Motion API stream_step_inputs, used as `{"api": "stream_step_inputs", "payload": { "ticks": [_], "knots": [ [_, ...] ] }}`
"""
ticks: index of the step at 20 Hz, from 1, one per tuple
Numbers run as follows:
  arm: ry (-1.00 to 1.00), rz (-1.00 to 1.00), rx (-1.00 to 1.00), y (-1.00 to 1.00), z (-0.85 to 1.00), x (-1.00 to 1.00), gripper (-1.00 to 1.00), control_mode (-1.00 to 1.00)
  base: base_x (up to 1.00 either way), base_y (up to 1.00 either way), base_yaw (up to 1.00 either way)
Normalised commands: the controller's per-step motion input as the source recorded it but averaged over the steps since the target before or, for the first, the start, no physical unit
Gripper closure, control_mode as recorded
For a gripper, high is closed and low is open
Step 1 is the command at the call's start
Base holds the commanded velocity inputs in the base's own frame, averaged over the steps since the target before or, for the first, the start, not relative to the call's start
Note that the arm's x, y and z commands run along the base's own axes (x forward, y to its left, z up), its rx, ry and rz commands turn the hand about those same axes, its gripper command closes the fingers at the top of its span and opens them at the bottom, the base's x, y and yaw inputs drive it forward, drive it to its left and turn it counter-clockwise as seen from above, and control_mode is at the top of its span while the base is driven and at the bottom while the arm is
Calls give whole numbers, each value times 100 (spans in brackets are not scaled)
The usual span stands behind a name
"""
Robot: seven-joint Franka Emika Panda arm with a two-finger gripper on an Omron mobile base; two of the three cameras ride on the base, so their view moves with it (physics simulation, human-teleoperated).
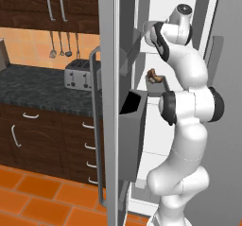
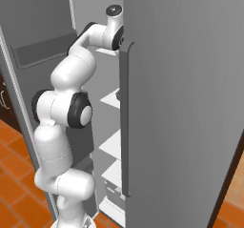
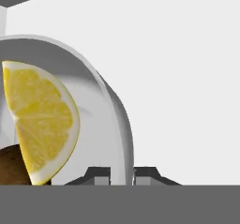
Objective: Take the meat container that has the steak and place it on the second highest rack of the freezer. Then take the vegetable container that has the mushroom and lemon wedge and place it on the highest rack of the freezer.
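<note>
The gripper (image 3: pixel 122 175) is closed narrow on the rim of the vegetable container (image 3: pixel 115 120), one finger on each side of its white wall, so the container hangs from the hand by its edge; this thin grip on the rim is probably chosen because the container is too wide to take whole. Inside the container, the lemon wedge (image 3: pixel 40 122) lies with a cut side up, its rind toward the gripped wall, and the mushroom (image 3: pixel 14 167) lies just below it, touching it; both stay inside because the container is kept nearly level. The arm reaches high into the freezer (image 2: pixel 181 103), with the hand up near the highest rack (image 1: pixel 160 52), which is where this container must go; I cannot tell if the container already rests on that rack or is held just above it. Below the highest rack, the steak (image 1: pixel 153 74) sits in the meat container (image 1: pixel 157 82) on the second highest rack (image 2: pixel 112 99), so I judge the first part of the task is done; what remains is to set the vegetable container down and let it go.
</note>
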Motion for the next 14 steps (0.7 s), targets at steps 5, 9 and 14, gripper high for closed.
{"api": "stream_step_inputs", "payload": {
  "ticks": [5, 9, 14],
  "knots": [
    [3, 0, 0, -14, -49, 35, 100, -100, 0, 0, 0],
    [6, 0, 0, -6, -30, 4, 100, -100, 0, 0, 0],
    [0, 0, 0, 0, 0, 0, 100, -100, 0, 0, 0]
  ]
}}
